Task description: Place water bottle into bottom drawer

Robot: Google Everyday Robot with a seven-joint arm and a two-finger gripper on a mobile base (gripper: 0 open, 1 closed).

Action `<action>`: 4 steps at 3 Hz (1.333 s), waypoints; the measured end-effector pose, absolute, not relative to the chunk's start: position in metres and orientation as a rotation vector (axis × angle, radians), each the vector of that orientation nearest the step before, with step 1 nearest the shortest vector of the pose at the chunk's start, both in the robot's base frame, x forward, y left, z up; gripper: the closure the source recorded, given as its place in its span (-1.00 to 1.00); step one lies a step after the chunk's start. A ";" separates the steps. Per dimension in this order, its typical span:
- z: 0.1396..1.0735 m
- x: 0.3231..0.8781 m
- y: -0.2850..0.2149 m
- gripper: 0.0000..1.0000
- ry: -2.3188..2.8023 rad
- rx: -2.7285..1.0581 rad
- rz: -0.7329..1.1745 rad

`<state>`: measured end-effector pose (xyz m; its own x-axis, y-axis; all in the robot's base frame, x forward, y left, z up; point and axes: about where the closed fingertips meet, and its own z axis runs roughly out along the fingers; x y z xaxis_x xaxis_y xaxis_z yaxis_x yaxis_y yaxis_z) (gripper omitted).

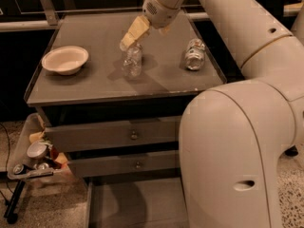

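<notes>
The water bottle [132,61] stands upright near the middle of the grey cabinet top [95,87]; it is see-through with ribbed sides. My gripper [131,36] hangs from the arm that reaches in from the upper right. It is right at the bottle's top, slightly to its left. The bottle's cap is hidden behind the gripper. The bottom drawer [137,205] is pulled open at the foot of the cabinet, and its flat grey floor shows. My arm hides the drawer's right part.
A pale bowl [65,59] sits at the left of the top. A stubby labelled container [194,53] lies at the right. Two closed drawer fronts with knobs [134,135] face me. A side tray of small items [33,158] hangs at the left. My arm's large body [237,151] fills the right side.
</notes>
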<state>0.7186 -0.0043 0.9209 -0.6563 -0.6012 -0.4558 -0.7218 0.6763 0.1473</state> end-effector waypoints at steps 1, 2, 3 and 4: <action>0.912 0.724 0.018 -1.00 2.542 -1.007 0.453; 0.881 0.735 0.039 -1.00 2.621 -0.961 0.429; 0.880 0.735 0.040 -1.00 2.622 -0.963 0.431; 0.858 0.737 0.051 -1.00 2.654 -0.951 0.468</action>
